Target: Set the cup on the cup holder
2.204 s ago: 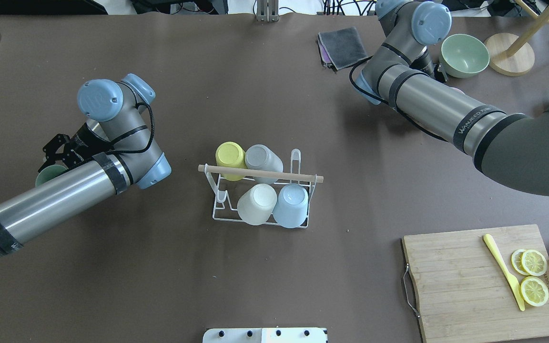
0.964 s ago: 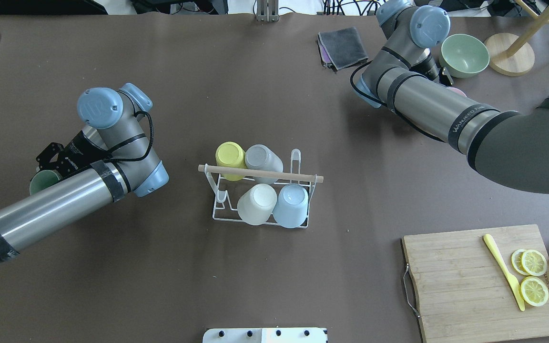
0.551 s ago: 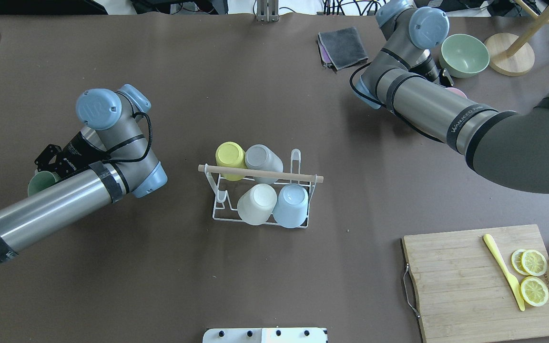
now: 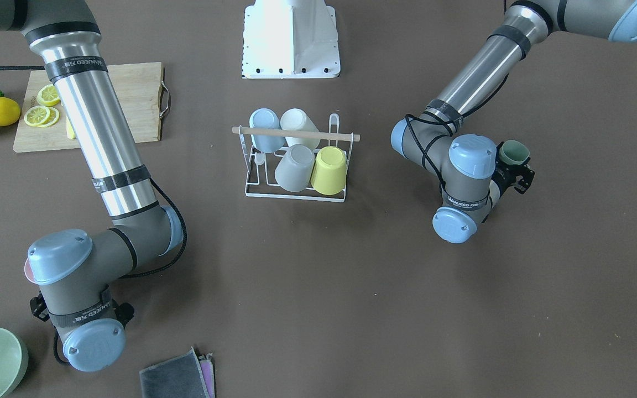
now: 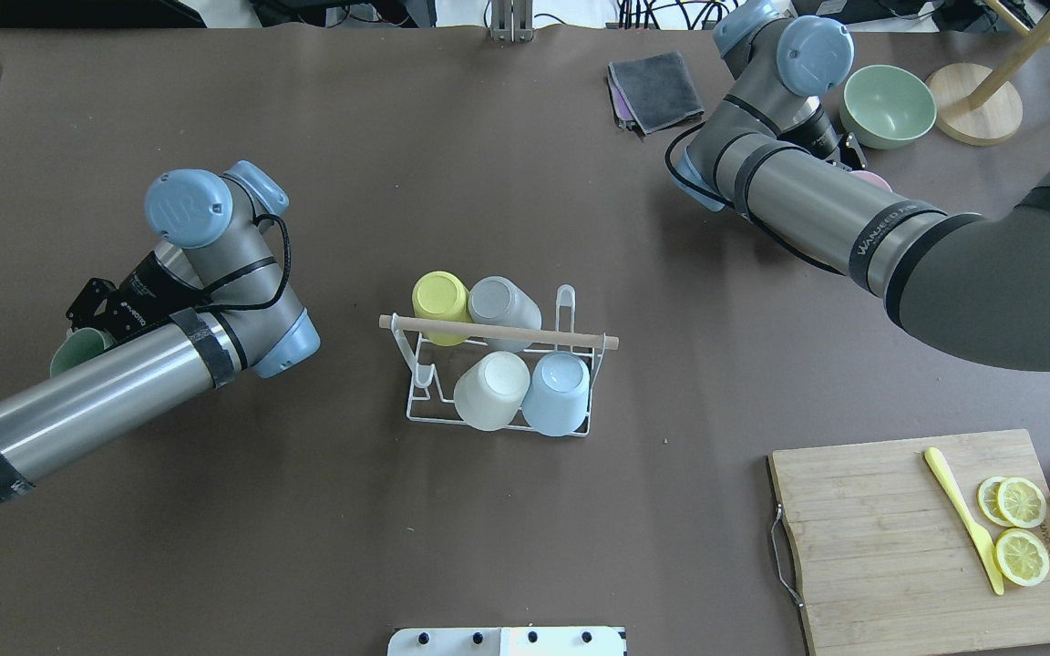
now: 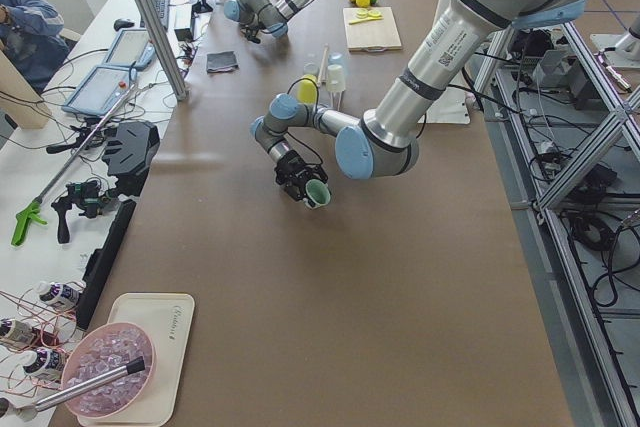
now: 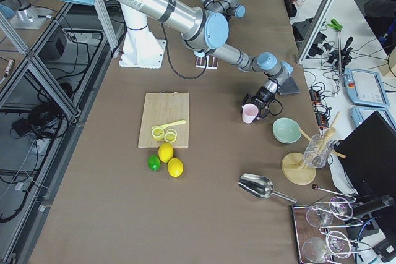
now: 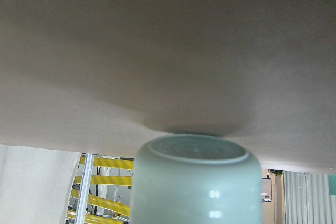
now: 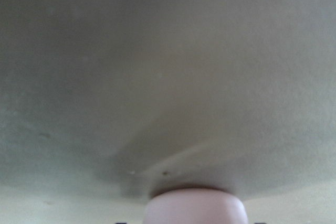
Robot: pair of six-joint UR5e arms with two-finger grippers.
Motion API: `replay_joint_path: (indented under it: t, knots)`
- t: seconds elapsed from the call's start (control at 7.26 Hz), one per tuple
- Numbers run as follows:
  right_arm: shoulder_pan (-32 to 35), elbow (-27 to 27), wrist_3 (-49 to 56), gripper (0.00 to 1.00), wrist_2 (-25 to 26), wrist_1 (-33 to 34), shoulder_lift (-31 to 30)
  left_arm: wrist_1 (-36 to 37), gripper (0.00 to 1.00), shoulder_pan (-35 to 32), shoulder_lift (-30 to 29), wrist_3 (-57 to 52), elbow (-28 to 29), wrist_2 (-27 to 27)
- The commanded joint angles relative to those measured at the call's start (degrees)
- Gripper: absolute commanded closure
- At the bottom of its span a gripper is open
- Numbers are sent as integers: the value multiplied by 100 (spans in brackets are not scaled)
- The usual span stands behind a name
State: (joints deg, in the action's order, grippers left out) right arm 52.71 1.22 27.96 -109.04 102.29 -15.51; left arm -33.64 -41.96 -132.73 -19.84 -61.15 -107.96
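The white wire cup holder (image 5: 416,401) with a wooden rod handle (image 5: 498,333) stands mid-table. It holds yellow, grey, white and light blue cups upside down. It also shows in the front view (image 4: 252,188). My left gripper (image 5: 87,319) is left of it, shut on a green cup (image 5: 74,344), which is tilted above the table in the left side view (image 6: 317,193). My right gripper (image 5: 849,155) is at the far right, closing on a pink cup (image 7: 250,113). Only a sliver of the pink cup (image 5: 871,178) shows from overhead.
A green bowl (image 5: 888,105) sits close behind the right gripper, with a wooden stand (image 5: 972,114) beyond it. Folded cloths (image 5: 657,91) lie at the back. A cutting board (image 5: 899,538) with lemon slices and a yellow knife is at the front right.
The left arm has drifted a little towards me with the green cup. The right arm has barely moved, and the pink cup's edge still shows.
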Motion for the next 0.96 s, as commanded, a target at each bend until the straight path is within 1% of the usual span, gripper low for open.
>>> replay_joint_path:
  t: [0.0,0.14,0.28,0.41,0.55,0.69,0.83]
  knots:
    - [28,10,165,100,163,298,170,-28,70,-311,307,68,-727,20]
    - [115,10,253,100,172,431,275,-341,70,-495,492,77,-1141,-6]
    - [221,28,375,100,155,511,364,-1075,69,-915,711,425,-1650,-76]
    - [300,289,429,100,120,685,399,-1701,69,-963,948,872,-2142,-642]
    - [492,979,438,100,120,1174,426,-2542,69,-954,1351,1381,-2739,-874]
    - [712,1795,421,100,-124,1562,417,-3725,70,-885,1764,1839,-3284,-868]
    - [844,2821,386,100,-266,2062,234,-4451,70,-806,2246,2296,-3916,-911]
